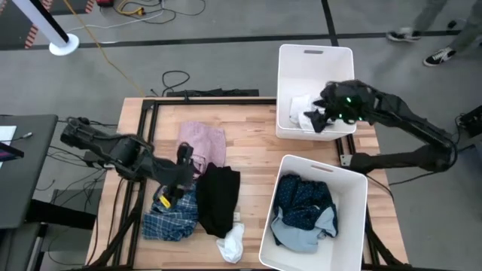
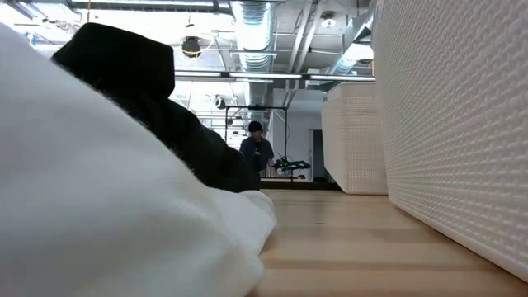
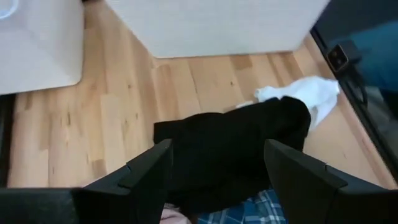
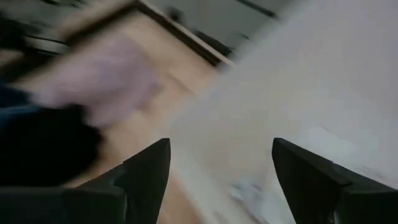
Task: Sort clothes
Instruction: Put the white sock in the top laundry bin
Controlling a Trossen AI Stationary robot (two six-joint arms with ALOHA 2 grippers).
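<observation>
High view, two white bins [image 1: 315, 54], four table garments [image 1: 218, 197]

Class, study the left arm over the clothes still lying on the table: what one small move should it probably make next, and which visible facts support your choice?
Probably lower the left claw onto the black garment and close. Its fingers stand open above that cloth, which lies loose on the table below the pink garment and right of the plaid shirt. The right claw, also open, is over the far bin.
</observation>
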